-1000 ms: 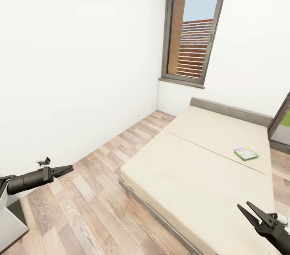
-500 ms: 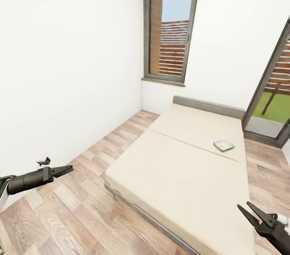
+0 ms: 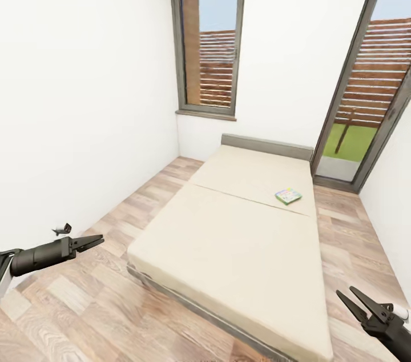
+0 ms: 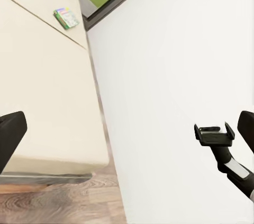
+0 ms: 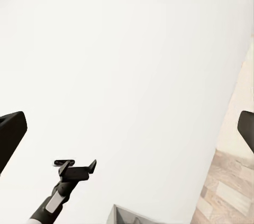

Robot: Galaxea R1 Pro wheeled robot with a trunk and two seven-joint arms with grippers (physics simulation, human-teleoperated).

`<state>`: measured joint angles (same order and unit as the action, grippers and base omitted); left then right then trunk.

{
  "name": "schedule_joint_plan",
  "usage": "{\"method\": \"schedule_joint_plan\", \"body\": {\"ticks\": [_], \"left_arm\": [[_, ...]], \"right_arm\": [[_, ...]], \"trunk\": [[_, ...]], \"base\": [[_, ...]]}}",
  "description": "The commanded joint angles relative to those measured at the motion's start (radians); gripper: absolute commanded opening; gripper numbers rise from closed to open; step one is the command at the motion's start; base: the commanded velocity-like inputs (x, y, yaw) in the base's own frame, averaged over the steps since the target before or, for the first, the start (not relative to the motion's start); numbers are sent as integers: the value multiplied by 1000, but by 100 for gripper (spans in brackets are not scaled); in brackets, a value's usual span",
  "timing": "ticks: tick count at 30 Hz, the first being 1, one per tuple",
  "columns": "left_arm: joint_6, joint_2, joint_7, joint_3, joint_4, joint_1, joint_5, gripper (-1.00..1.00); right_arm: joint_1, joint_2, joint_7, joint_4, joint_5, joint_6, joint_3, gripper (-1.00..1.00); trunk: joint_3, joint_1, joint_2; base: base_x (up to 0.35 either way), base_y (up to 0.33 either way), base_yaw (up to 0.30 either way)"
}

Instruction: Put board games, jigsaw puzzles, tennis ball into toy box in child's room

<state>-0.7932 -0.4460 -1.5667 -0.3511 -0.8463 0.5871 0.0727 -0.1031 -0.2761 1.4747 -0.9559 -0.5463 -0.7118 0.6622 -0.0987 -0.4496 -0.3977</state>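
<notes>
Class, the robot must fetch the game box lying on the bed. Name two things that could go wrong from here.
1. The game box lies far across the bed, near its far side, so reaching from the near edge may fall short.
2. Both the left gripper and right gripper are open and empty; the flat box lying on the soft mattress may be hard to pinch.

- Tall grey-framed window (image 3: 210,36) in the far white wall.
- Glass door (image 3: 365,93) right of the window, showing grass and slatted fencing.
</notes>
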Motion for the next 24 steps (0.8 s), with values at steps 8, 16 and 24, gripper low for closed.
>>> {"method": "schedule_joint_plan", "body": {"ticks": [8, 16, 24], "left_arm": [[-11, 0, -4, 0, 0, 0, -1, 100], [-11, 0, -4, -1, 0, 0, -1, 100], [-11, 0, -4, 0, 0, 0, -1, 100]], "right_arm": [[-1, 0, 2, 0, -1, -15, 0, 100], [-1, 0, 2, 0, -1, -17, 0, 100], [-1, 1, 2, 0, 0, -17, 0, 100]], "trunk": [[-2, 0, -2], [-2, 0, -2], [-2, 0, -2]], "base": [[-113, -88, -278], [-23, -30, -278], [-2, -28, -278]]}}
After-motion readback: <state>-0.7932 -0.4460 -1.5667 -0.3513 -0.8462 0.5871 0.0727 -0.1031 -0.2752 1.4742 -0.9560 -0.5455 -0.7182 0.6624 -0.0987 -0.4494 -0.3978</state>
